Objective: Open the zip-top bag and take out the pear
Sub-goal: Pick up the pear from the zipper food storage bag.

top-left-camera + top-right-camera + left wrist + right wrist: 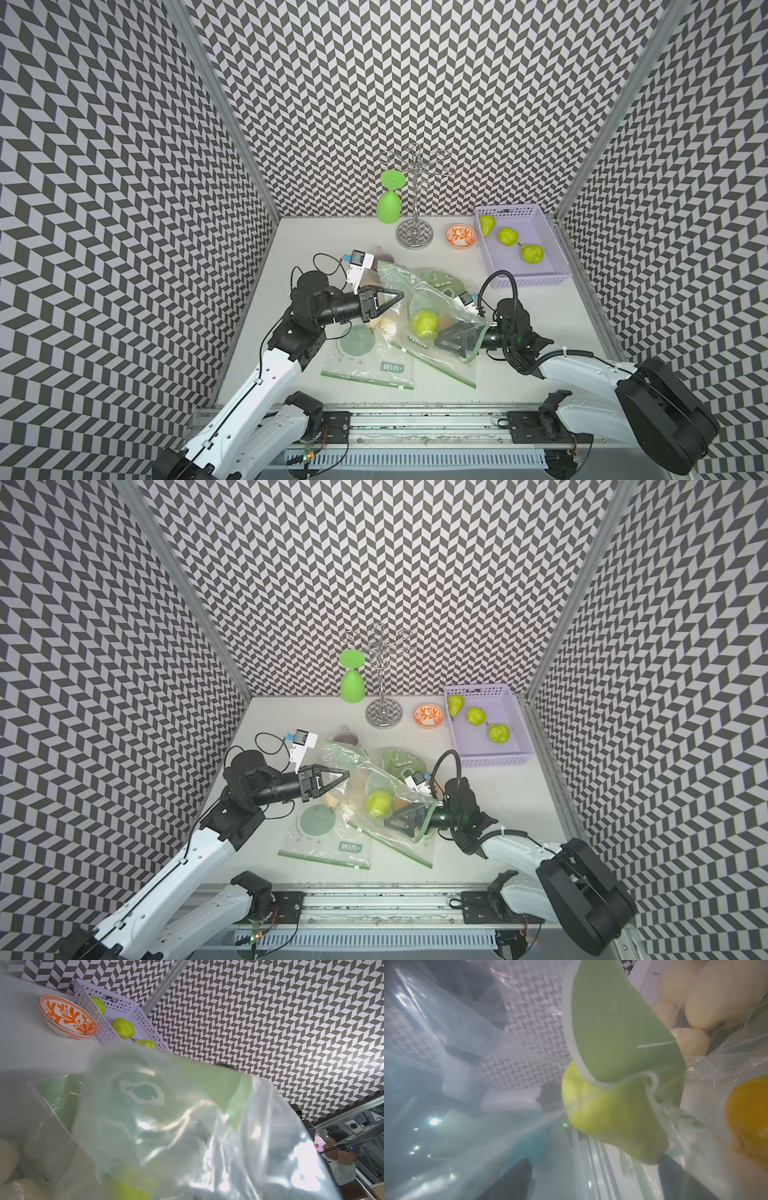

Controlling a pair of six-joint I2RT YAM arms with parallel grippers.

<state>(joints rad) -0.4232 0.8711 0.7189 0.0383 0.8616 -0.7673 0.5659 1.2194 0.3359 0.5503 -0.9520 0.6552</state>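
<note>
Inside the open zip-top bag (415,286), my right end effector (439,344) gapes wide just beside the pear (424,323); my left end effector (397,296) pinches the bag's edge. The pear is not yet out.

Upper centre: green glass (389,206), upside down, just left of metal rack (414,195). Right of rack base: orange-patterned bowl (460,236), then lavender basket (524,281) w/ 3 green pears (507,236) inside, set apart. Lower centre: flat printed bag (374,365) on white table (316,241). Mug (347,737) left of centre, partly hidden. Pale fruit (716,1001), upper right in right wrist view.
</note>
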